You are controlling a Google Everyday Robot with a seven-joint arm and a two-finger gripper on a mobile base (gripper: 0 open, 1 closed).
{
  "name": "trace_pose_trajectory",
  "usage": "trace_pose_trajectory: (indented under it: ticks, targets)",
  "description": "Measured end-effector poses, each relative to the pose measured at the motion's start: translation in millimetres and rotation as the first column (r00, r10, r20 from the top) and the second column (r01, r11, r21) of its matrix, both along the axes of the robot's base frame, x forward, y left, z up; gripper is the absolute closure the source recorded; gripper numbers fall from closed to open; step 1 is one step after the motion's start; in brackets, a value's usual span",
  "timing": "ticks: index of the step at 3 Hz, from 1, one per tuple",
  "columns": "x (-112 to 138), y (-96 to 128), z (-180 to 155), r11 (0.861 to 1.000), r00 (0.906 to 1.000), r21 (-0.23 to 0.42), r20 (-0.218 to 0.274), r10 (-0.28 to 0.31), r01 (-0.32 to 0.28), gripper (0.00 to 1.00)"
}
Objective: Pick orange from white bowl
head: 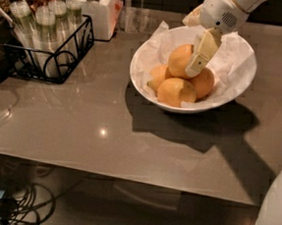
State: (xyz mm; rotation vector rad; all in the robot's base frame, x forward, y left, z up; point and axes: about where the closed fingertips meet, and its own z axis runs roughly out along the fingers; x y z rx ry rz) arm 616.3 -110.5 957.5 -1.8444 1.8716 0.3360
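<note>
The gripper (194, 65) hangs into the white bowl (142, 87), and the orange (178, 59), on top of the pile, lies just to its left in the camera view, seemingly touching it; whether the gripper is spread or closed, I cannot tell.

Kitchen or break-room counter (105, 131), wire rack (69, 59) of capped bottles (45, 22), lidded jar (93, 4), fruit (176, 91) in white bowl (140, 80), tool (193, 69) over it.

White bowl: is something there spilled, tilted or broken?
Nothing stands out. The white bowl sits level on the table, all fruit inside on the paper. The gripper is down in the bowl, against the orange.
</note>
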Motion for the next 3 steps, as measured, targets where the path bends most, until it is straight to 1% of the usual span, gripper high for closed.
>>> trace_pose_trajectory:
  ticks: [1,2,3]
  targets:
    - [-2,-6,-18,1.000,0.9986,0.003,-0.048,-0.023,0.023,0.00]
    - [-1,-16,-34,0.998,0.9938,-0.013,-0.093,-0.061,0.060,0.00]
    - [-1,-16,-34,0.998,0.9937,-0.012,-0.093,-0.061,0.060,0.19]
